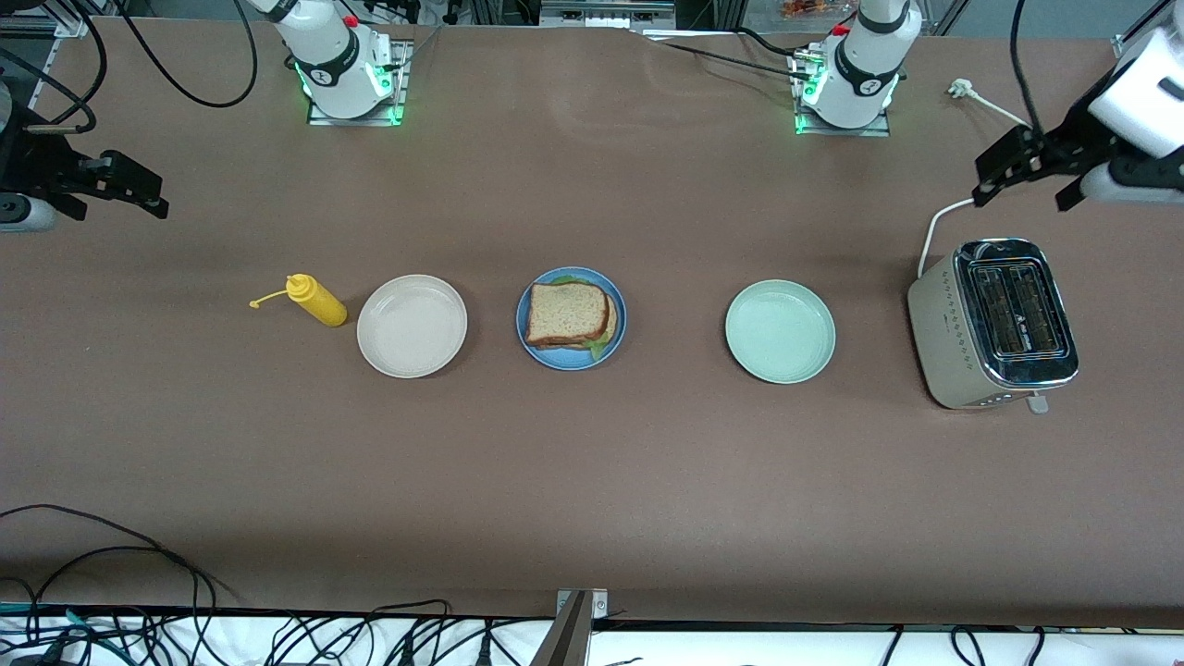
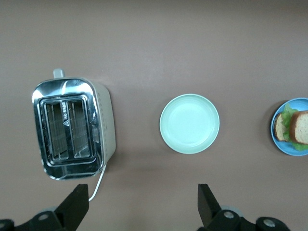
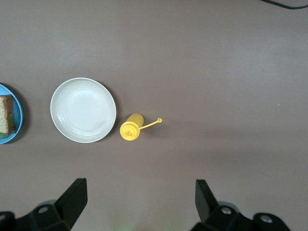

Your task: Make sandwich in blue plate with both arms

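Note:
The sandwich (image 1: pixel 566 313), two toast slices with green lettuce between them, lies on the blue plate (image 1: pixel 552 355) at the table's middle. It also shows in the left wrist view (image 2: pixel 297 127) on the plate (image 2: pixel 284 147), and in the right wrist view (image 3: pixel 6 114) on the plate's edge (image 3: pixel 17 118). My left gripper (image 1: pixel 1025 192) is open and empty, up over the table at the left arm's end, above the toaster's cord; it shows in its own view (image 2: pixel 143 202). My right gripper (image 1: pixel 116 203) is open and empty, up over the right arm's end (image 3: pixel 141 199).
A beige-white plate (image 1: pixel 412 326) and a yellow squeeze bottle (image 1: pixel 316 301) stand beside the blue plate toward the right arm's end. A pale green plate (image 1: pixel 780 331) and a chrome toaster (image 1: pixel 994 319) with its white cord stand toward the left arm's end.

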You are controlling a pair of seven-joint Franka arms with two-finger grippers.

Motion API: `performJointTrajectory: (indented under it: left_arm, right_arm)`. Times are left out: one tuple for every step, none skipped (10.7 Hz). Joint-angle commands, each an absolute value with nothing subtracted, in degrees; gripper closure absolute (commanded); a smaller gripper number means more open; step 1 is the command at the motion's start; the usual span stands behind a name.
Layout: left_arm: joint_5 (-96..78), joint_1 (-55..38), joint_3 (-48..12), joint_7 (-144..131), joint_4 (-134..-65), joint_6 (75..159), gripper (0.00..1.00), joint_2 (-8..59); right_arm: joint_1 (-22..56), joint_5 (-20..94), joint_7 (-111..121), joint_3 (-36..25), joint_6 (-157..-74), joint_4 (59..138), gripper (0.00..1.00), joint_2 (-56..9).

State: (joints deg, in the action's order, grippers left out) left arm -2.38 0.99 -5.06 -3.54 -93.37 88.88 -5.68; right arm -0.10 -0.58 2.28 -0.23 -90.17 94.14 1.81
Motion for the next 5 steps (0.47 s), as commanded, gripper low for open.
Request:
performJointTrajectory:
  left_arm:
    - [-3.0, 0.9, -3.8, 0.8, -94.0, 85.5, 0.00, -7.1]
    - [-2.6, 0.8, -3.8, 1.1, -91.6, 85.4, 0.00, -6.0]
    - [-2.3, 0.7, -3.9, 1.1, -89.6, 85.1, 0.00, -4.1]
    - [-2.3, 0.7, -3.9, 1.1, -87.6, 84.8, 0.00, -2.4]
    - [-2.2, 0.7, -3.9, 1.1, -85.7, 84.6, 0.00, -1.0]
  right_arm:
    - [-0.5, -0.9, 2.5, -1.8, -88.4, 90.6, 0.00, 1.2]
    - [-0.5, -0.7, 2.6, -2.4, -88.2, 90.2, 0.00, 1.2]
    - [-0.5, -0.8, 2.6, -2.5, -88.1, 90.1, 0.00, 1.2]
    - [-0.4, -0.8, 2.7, -2.5, -88.1, 89.9, 0.00, 1.2]
    - [-0.5, -0.7, 2.7, -2.6, -88.2, 89.9, 0.00, 1.3]
